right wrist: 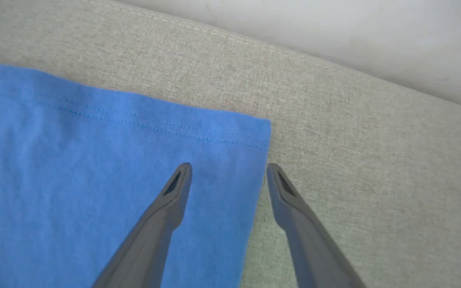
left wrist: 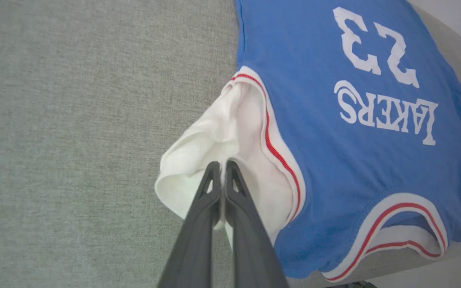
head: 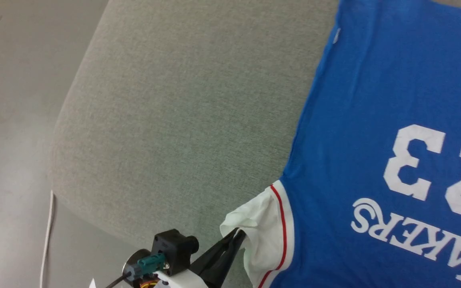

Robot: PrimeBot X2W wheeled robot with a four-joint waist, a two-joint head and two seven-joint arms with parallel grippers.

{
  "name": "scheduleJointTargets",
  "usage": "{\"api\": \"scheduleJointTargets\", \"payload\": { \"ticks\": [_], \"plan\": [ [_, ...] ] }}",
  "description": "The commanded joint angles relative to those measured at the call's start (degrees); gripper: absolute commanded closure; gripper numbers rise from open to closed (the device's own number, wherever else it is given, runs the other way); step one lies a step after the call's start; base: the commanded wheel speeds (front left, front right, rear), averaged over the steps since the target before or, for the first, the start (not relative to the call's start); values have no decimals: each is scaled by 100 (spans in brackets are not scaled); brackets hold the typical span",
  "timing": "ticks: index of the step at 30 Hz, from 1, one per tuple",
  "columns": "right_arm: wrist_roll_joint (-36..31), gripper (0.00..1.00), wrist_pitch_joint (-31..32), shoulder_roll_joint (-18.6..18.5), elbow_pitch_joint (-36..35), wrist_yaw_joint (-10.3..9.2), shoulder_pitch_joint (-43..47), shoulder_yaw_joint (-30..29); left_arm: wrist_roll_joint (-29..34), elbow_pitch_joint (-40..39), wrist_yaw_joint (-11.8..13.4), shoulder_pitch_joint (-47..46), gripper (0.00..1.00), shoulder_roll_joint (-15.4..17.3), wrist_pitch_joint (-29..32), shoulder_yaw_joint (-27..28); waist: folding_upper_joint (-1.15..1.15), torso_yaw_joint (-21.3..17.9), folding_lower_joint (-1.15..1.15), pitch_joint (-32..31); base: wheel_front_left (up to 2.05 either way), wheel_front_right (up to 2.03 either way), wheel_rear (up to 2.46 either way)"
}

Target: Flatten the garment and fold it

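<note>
Found the garment (head: 374,100) spread print-up on a grey-green upholstered cushion (head: 174,120), toward its right side, with the left half bare; long axis taken as near edge to far edge, neckline (left wrist: 398,202) end nearest, hem end farthest. Noted thin, limp knit, royal blue, largely smooth apart from shallow lengthwise creases; white number and lettering (head: 422,136) upside down in the head view; red-and-white piping at armhole and neck. Noted the white sleeve (left wrist: 230,132) on the body's left flank bunched and doubled over itself, not flat.

Found the left gripper (left wrist: 222,165) with fingers pressed together on that sleeve, a pinch of white cloth between the tips; approach from the near edge, with the jersey's body to the fingers' right. Found the right gripper (right wrist: 229,168) with fingers spread fully and holding nothing, astride the side edge by a hem corner (right wrist: 250,132): one finger over blue cloth, the other over bare cushion; contact with the cloth not determinable.

Judged flattening in hand, folding not begun; sleeve best drawn outward toward the cushion's left edge by the nearer left arm; risk of dragging the whole light jersey sideways without a hold at the hem end.
</note>
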Motion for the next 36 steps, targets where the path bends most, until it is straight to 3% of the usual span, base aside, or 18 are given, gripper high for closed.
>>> {"api": "scheduleJointTargets", "payload": {
  "ticks": [1,8,9,10,11,17,28,30,36],
  "plan": [
    [-57,0,29,-52,96,-11,-59,36,-23,30,21,-57,100,-28,-48,-11,0,302,-1,285,0,0,0],
    [-86,0,29,-61,469,-11,-25,156,-118,155,1,-41,100,-121,-158,-41,0,282,-1,302,0,0,0],
    [-41,31,65,-42,494,-11,11,209,-118,175,1,-48,100,-118,-163,-38,0,262,-1,298,0,0,0],
    [-1,94,89,-29,515,-11,47,254,-118,194,4,-55,100,-115,-171,-32,0,238,-1,287,0,0,0],
    [20,100,99,-29,538,-11,90,299,-132,213,6,-59,100,-121,-181,-22,0,212,-1,265,0,0,0],
    [94,100,-148,-17,698,-11,368,454,-205,398,24,-101,100,-91,-244,102,0,-33,-1,-80,0,0,0],
    [580,100,-613,91,465,-11,1539,1061,-610,726,125,200,100,7,-514,564,0,-996,-1,-1311,0,0,0],
    [619,100,-727,-16,143,-11,1900,1208,-616,836,151,300,100,90,-586,653,0,-1209,-1,-1542,0,0,0],
    [1012,100,-629,-107,-985,-11,3199,906,-726,1061,203,577,100,147,-818,829,0,-1741,-1,-2007,0,0,0]
  ]
}}
